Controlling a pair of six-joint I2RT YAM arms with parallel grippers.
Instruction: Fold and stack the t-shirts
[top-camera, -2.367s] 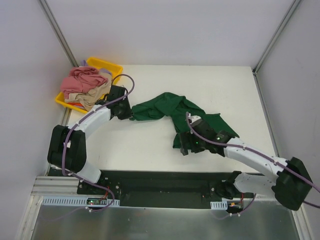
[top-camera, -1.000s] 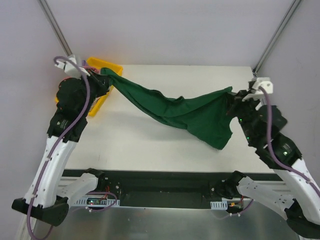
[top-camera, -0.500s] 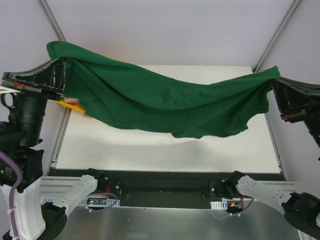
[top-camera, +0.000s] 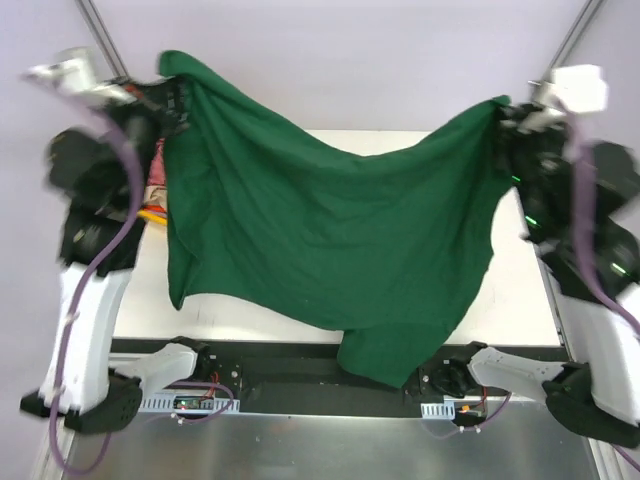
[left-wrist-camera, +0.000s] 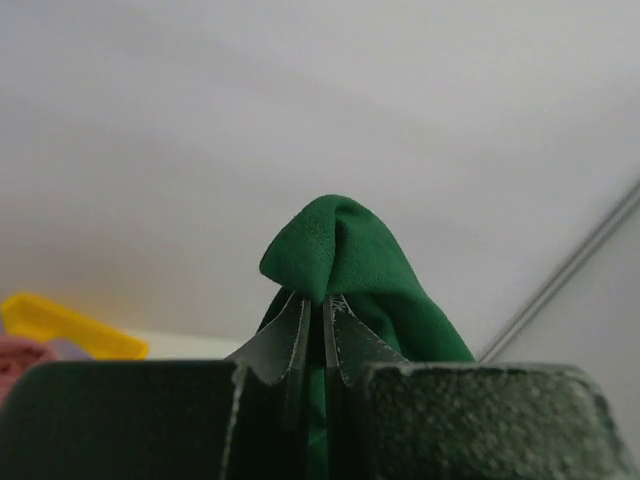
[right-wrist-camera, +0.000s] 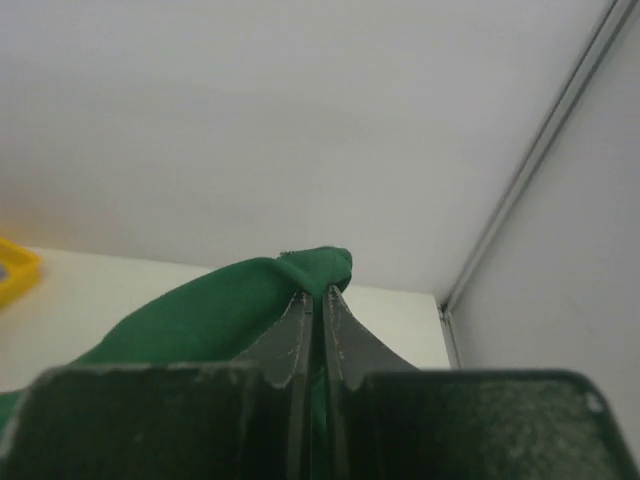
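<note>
The dark green t-shirt (top-camera: 330, 230) hangs spread between both arms. Its lowest fold covers part of the base rail (top-camera: 270, 362), and whether the hem touches the tabletop (top-camera: 515, 300) cannot be told. The left fingers (left-wrist-camera: 302, 312) are clamped on one bunched corner and the right fingers (right-wrist-camera: 303, 310) on the opposite corner. Beyond the left fingers, cloth hides most of the yellow tray (left-wrist-camera: 60, 325). A pink garment (top-camera: 157, 165) shows only as a sliver.

Matt soft green cloth t-shirt (top-camera: 330, 240), smooth white tabletop (top-camera: 515, 300) (yellow tray (left-wrist-camera: 70, 330): smooth plastic)
</note>
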